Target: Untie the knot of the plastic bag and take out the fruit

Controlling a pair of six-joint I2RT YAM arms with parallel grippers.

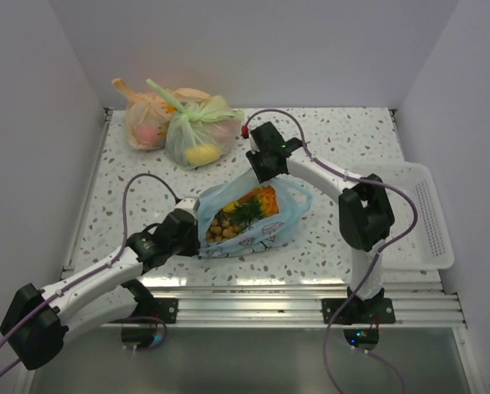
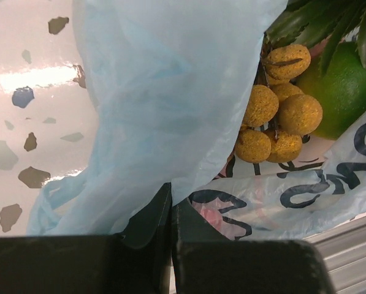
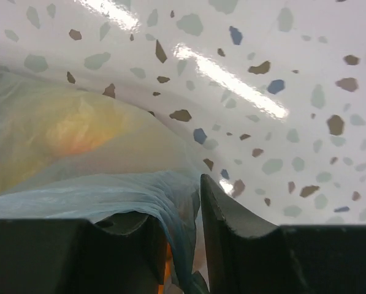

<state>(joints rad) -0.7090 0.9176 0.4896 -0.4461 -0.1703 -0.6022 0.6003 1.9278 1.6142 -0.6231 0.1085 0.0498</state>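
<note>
L claw [image 2: 170, 205] pinches plastic bag, R claw [image 3: 181, 220] opening around it [image 1: 287, 209].

The plastic bag [image 1: 271, 231] gapes open from above (free entry); green bag [image 1: 197, 135] well behind, white basket [image 1: 428, 223] far right.

Looks like a robotics lab test cell. Boxed in on three sides by plain white panels [image 1: 31, 123], floored with a glossy, speckled terrazzo-look tabletop [image 1: 351, 139]. Along the near edge, aluminium rails [image 1: 253, 308], with two white-and-black robot arms bolted on: left arm [image 1: 89, 287], right arm [image 1: 318, 174]. Purple cables [image 1: 127, 209] looping off both. Over on the right, a white perforated basket [image 1: 429, 213].
</note>
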